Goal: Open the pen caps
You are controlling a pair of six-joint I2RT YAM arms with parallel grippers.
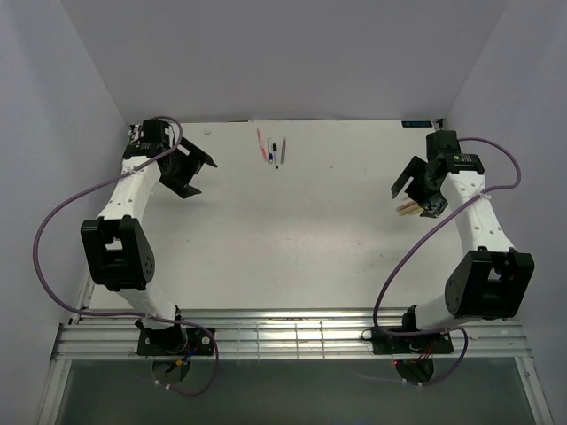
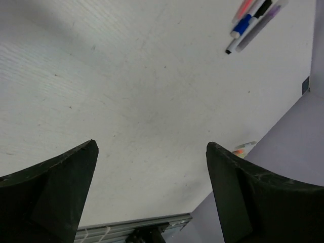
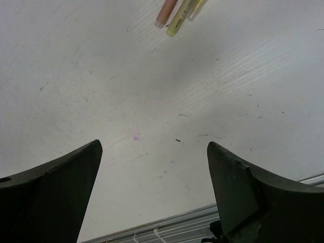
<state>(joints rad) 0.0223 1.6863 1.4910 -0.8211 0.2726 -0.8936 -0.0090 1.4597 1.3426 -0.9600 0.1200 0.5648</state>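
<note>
Nearest you, the slatted metal rail (image 1: 292, 336) ran along the near edge of the white tabletop (image 1: 292, 248), with the left arm's base (image 1: 164, 339) bolted to it. At the far left, your left claw (image 2: 152, 147) hung above bare tabletop with its jaws spread wide and nothing between them. To its right, near the middle of the far edge, lay a small group of pens (image 1: 273, 150) close together: a pink one on the left, then a white one carrying the blue cap (image 2: 242, 25), then a black and white one, then a grey one. The left wrist view showed the blue cap in line with its pen, but you could not tell from it whether the other caps were on. Further right, well apart from that group, your right claw (image 3: 154, 146) stood wide open and held nothing. Just beyond its fingertips lay a second cluster of pens (image 3: 174, 15), with a salmon-pink one and a yellow one side by side. The right arm's base (image 1: 400, 339) sat towards the rail's right end.
</note>
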